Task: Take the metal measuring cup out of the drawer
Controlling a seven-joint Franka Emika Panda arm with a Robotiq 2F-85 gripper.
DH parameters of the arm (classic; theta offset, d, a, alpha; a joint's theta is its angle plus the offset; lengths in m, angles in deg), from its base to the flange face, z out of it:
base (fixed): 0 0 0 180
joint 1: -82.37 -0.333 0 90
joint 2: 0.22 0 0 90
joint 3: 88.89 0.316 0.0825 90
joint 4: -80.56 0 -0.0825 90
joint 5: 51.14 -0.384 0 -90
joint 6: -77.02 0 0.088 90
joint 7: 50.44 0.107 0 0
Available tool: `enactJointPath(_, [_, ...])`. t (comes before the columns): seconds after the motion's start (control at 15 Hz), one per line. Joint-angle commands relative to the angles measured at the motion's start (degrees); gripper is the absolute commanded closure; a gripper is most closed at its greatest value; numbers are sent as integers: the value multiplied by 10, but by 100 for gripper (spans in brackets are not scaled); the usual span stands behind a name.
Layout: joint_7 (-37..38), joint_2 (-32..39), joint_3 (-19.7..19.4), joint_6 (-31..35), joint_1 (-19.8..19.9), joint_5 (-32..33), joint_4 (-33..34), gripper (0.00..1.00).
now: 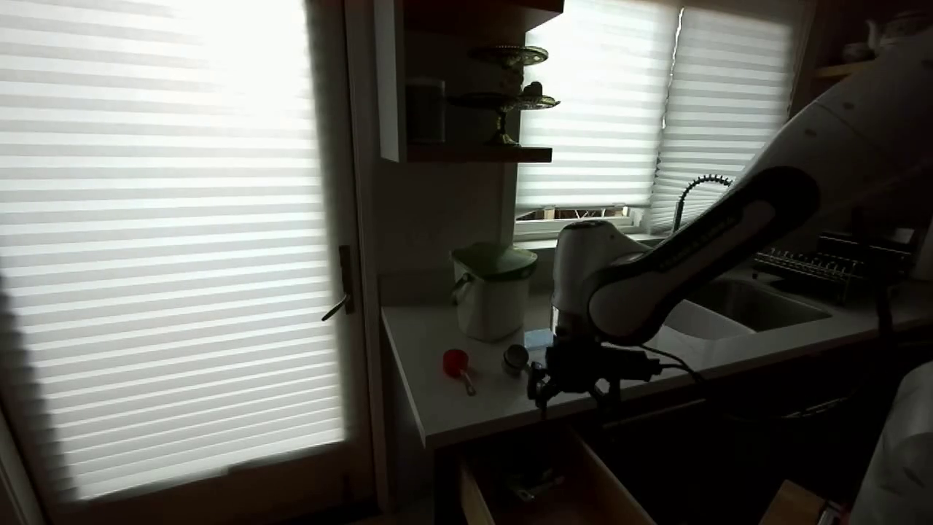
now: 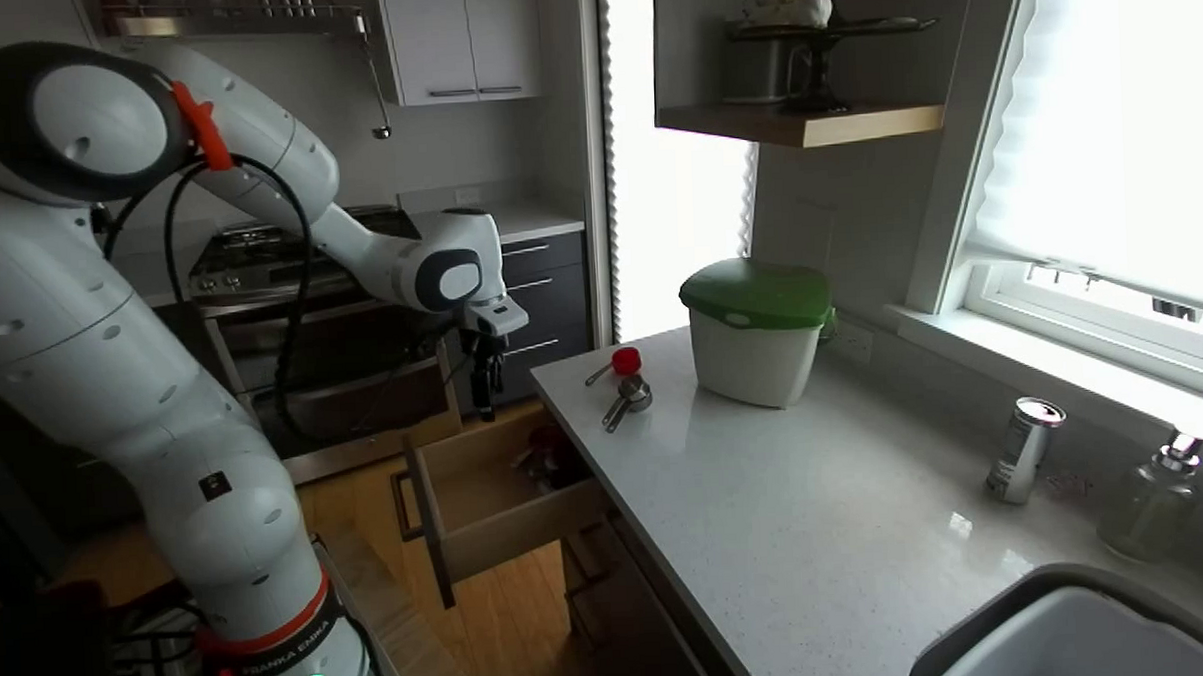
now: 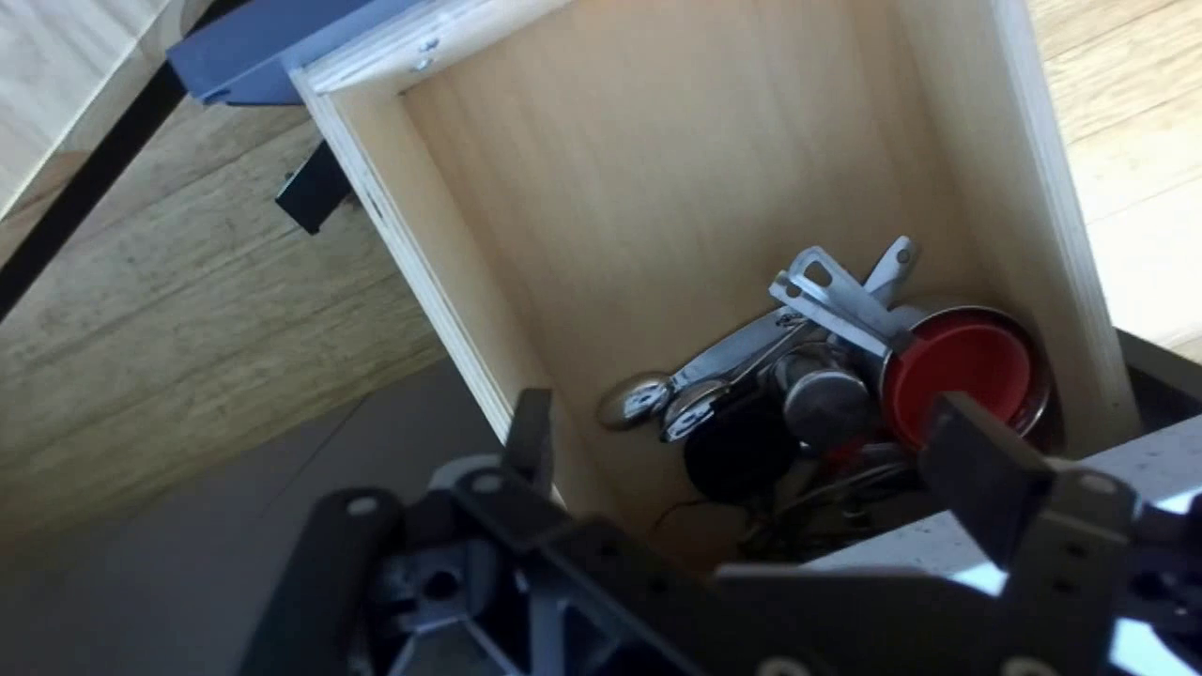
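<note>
The drawer (image 3: 601,160) is pulled open; it also shows in both exterior views (image 1: 609,477) (image 2: 528,531). In the wrist view a small silvery metal measuring cup (image 3: 828,402) lies among utensils at its counter-side end. Beside it a larger metal cup (image 3: 1040,399) holds a red cup (image 3: 967,361). Metal handles (image 3: 845,305) cross above them. A metal measuring cup with two visible handles also stands on the counter in both exterior views (image 1: 514,359) (image 2: 633,390). My gripper (image 3: 747,422) is open and empty above the drawer, beside the counter edge (image 1: 574,405) (image 2: 486,397).
Metal spoons (image 3: 639,399) and a black round thing (image 3: 742,451) share the drawer. The counter (image 2: 767,502) overhangs its inner end. A red measuring cup (image 2: 625,360) and a green-lidded bin (image 2: 757,343) stand on the counter. A shelf (image 2: 804,121) hangs above.
</note>
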Motion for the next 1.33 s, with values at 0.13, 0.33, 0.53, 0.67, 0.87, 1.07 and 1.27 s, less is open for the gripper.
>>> enactJointPath(0.13, [61,60,-40,56,-24,-8,3,0])
enactJointPath(0.33, [82,99,-51,83,-27,-15,10,0])
enactJointPath(0.53, [87,102,-52,83,-29,-15,15,0])
enactJointPath(0.67, [123,131,-55,98,-26,-8,31,0])
enactJointPath(0.87, [132,179,-68,138,-36,-17,47,0])
enactJointPath(1.07, [125,219,-86,180,-45,-38,53,0])
enactJointPath(1.27, [112,261,-98,227,-48,-73,51,0])
